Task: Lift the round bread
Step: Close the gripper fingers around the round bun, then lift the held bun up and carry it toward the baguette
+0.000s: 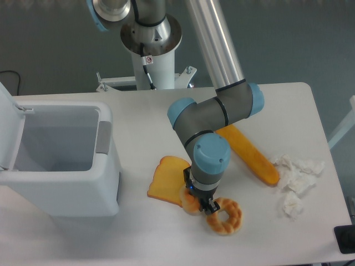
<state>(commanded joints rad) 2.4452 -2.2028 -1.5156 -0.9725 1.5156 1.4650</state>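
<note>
hand (201,204) is down at worktop (138,119) level, directly over the round bread (189,203), which lies at the front of the worktop touching the near corner of the toast slice (166,180) and just beside the twisted ring bread (225,215) on its right. only the left part of the bun shows; the wrist body covers the rest. one dark finger tip is visible between the bun and the ring bread. cannot tell from this view whether the fingers are spread around the bun or already pinching it: the far finger is hidden.

judgement: step in hand is the grasp itself, at or just before closure. bun not lifted, sits on the worktop.

next move calls for: a firm close on the bun alone, then a straight lift. the ring bread is so close to the visible finger that it may get nudged or dragged up; the toast edge touching the bun may shift too.

elsewhere: long baguette-like loaf (250,155) behind the arm, crumpled paper (295,177) at right, open white bin (61,160) at left, well apart from the grasp.
</note>
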